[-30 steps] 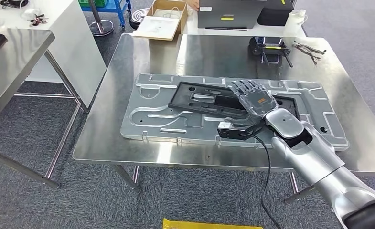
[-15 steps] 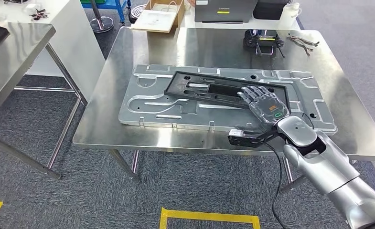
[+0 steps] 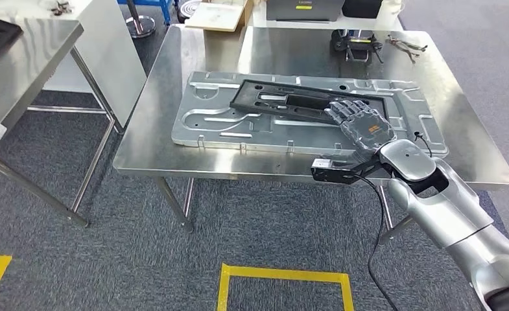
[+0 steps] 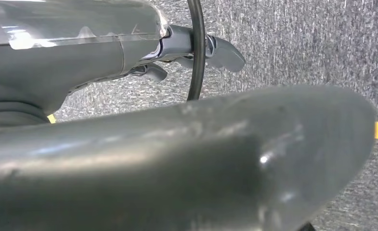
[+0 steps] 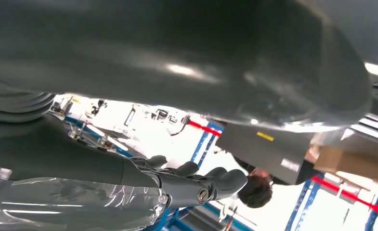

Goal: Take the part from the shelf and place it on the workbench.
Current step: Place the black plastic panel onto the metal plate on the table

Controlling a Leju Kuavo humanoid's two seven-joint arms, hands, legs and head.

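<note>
The black part [image 3: 290, 110] already lies on the metal panel [image 3: 200, 120] atop the workbench [image 3: 174, 78] — right hand [image 3: 363, 127] hovering over its near end, fingers spread flat, gripping nothing — only withdrawal seems left.

High head view down onto workbench [image 3: 174, 123]; both wrist views close behind fingers [image 5: 215, 180].

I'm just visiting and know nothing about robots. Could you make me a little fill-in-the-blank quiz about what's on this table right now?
1. The black plastic frame lies on top of a large ____ metal panel.
2. The robot's ____ hand hovers above one end of the black frame.
3. The floor in front of the steel workbench is marked with ____ tape.
4. A cardboard ____ sits beyond the far edge of the workbench.

Missing words: silver; right; yellow; box
</note>
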